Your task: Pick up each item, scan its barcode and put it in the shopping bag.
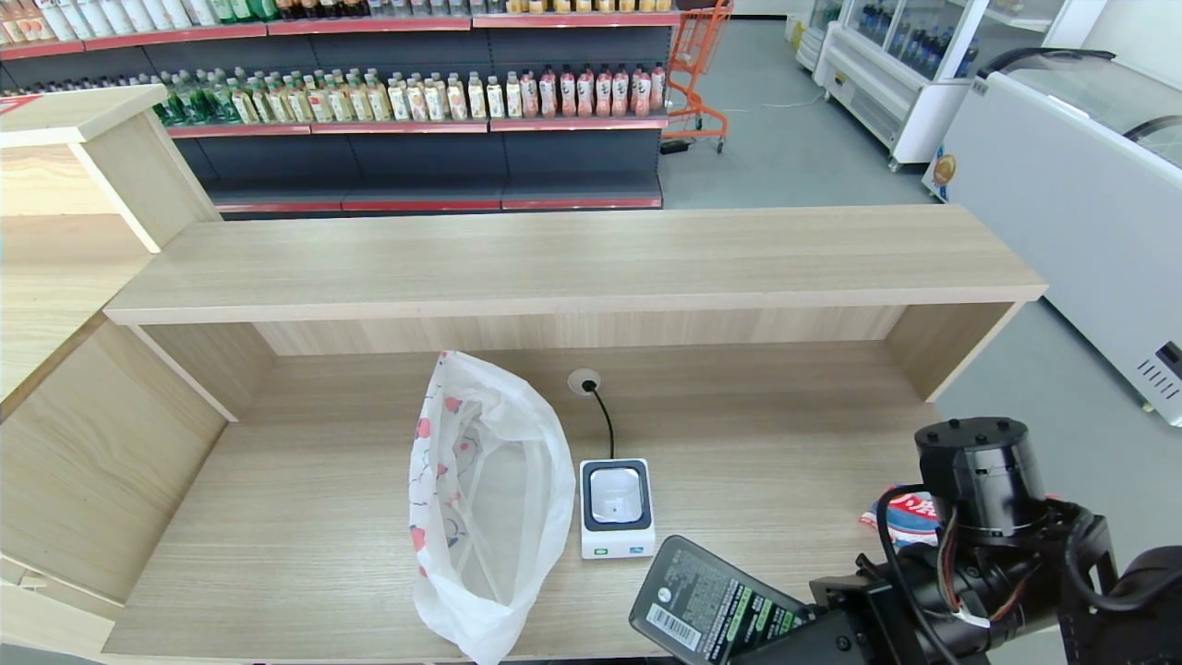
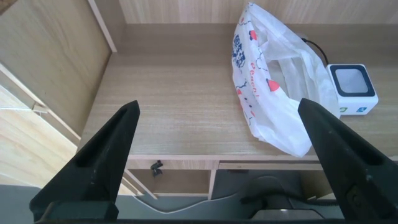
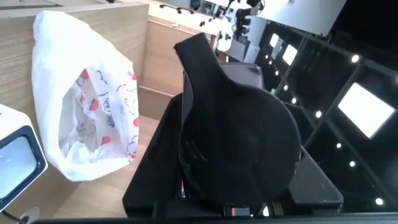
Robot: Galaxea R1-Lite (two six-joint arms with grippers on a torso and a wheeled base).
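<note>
My right gripper [image 1: 805, 617] is shut on a dark flat pouch [image 1: 711, 600] with a white barcode label facing up, held over the counter's front edge just right of the scanner [image 1: 617, 506]. The right wrist view has the pouch's black back [image 3: 239, 143] close up, with the bag [image 3: 87, 112] and scanner [image 3: 15, 163] beyond it. The white shopping bag [image 1: 489, 499], printed with red shapes, lies open-mouthed left of the scanner. My left gripper [image 2: 217, 168] stands open and empty above the counter's near edge, with the bag [image 2: 273, 81] and scanner [image 2: 352, 87] ahead of it.
A red, white and blue packet [image 1: 900, 513] lies on the wooden counter [image 1: 305, 517] behind my right arm. The scanner's black cable [image 1: 602, 416] runs to a hole at the back. A raised shelf [image 1: 572, 259] spans the counter's far side; side walls close both ends.
</note>
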